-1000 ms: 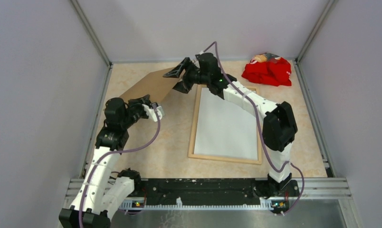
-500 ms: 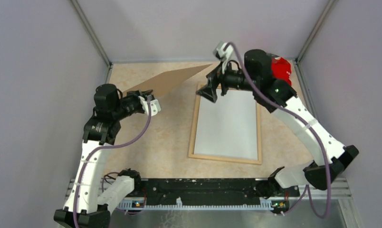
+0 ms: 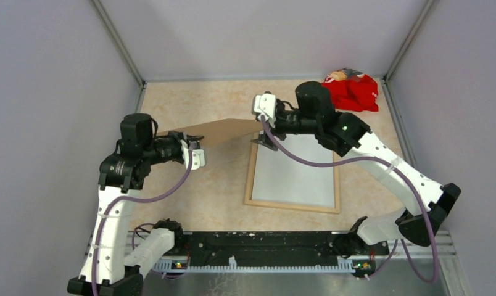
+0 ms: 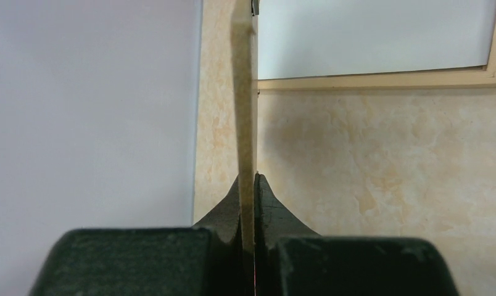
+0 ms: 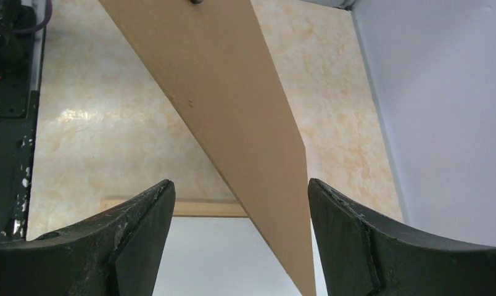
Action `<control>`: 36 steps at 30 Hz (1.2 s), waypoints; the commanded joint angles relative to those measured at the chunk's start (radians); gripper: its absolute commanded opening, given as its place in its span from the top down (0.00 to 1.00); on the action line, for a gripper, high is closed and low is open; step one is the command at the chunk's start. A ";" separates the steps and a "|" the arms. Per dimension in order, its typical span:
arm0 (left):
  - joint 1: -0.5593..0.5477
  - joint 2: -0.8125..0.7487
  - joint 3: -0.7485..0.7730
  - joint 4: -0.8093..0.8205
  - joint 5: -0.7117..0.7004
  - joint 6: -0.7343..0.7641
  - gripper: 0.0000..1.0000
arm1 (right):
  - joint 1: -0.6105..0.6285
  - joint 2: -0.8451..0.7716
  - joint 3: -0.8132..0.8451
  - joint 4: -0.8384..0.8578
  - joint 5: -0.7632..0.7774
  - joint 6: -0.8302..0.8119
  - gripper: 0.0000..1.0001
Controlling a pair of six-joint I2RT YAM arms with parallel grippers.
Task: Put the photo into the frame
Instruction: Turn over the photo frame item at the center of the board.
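One board, two claws
Left claw (image 4: 248, 203) is pinching the brown board (image 3: 224, 131); right claw (image 5: 239, 185) is gaping wide around it, above one frame (image 3: 252, 166) holding one photo (image 3: 295, 169).

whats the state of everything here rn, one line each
backing board: held off the table, tilted
left pincer: shut on the backing board
right pincer: open at the backing board's far end, not clamped
frame: lying flat
photo: in the frame, white side up
red cloth: crumpled, far right corner
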State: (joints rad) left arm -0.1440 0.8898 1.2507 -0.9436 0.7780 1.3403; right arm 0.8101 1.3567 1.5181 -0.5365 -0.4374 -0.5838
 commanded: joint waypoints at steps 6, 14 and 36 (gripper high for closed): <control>0.001 -0.038 0.063 0.050 0.090 0.078 1.00 | 0.090 0.071 0.016 0.005 -0.014 -0.082 0.25; 0.001 -0.053 0.061 0.051 0.096 0.077 1.00 | 0.126 0.170 0.017 0.075 0.099 -0.106 0.61; 0.001 -0.158 -0.079 0.677 -0.068 -0.475 0.01 | 0.119 0.205 0.085 0.570 0.325 0.315 1.00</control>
State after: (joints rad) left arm -0.1390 0.7036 1.1507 -0.4927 0.7231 1.0950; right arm 0.9604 1.5597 1.4651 -0.1520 -0.1497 -0.5125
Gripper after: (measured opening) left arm 0.987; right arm 0.024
